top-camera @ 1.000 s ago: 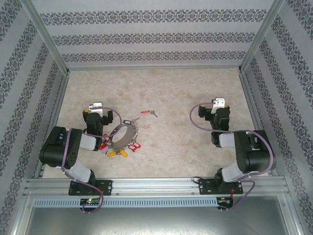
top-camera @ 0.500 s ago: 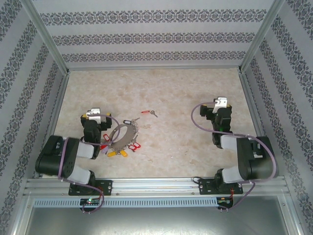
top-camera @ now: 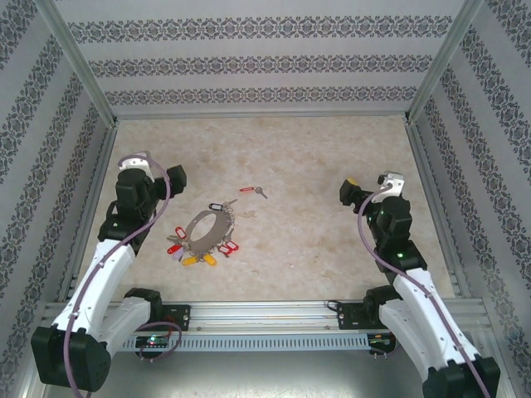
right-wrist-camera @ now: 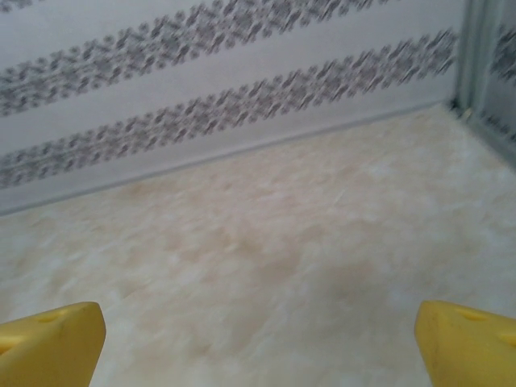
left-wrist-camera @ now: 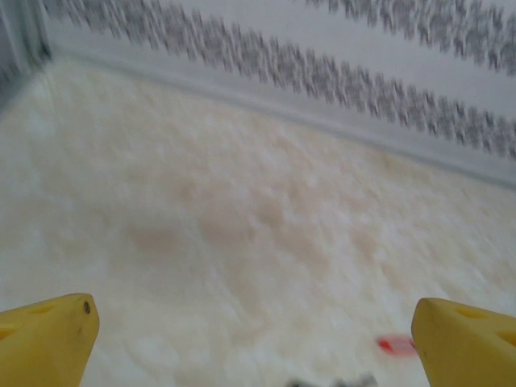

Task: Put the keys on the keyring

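Note:
The keyring (top-camera: pixel 207 235), a grey metal loop strung with red, yellow and dark tagged keys, lies on the table left of centre. A loose red-tagged key (top-camera: pixel 253 191) lies a little behind and to the right of it. In the left wrist view that key's red tag (left-wrist-camera: pixel 393 345) is a blur beside the right yellow fingertip (left-wrist-camera: pixel 463 343). My left gripper (top-camera: pixel 158 178) hangs open, left of and behind the keyring, with nothing between its jaws (left-wrist-camera: pixel 254 339). My right gripper (top-camera: pixel 365 189) is open and empty over bare table at the right (right-wrist-camera: pixel 258 339).
Patterned walls (top-camera: pixel 265 62) enclose the marbled tabletop (top-camera: pixel 315 166) at the back and on both sides. A metal rail (top-camera: pixel 265 313) runs along the near edge by the arm bases. Open table lies between the two grippers and behind the keys.
Both arms have unfolded and stretched out. The left gripper moved left and back. The right gripper rose. The keyring and the loose key have not moved.

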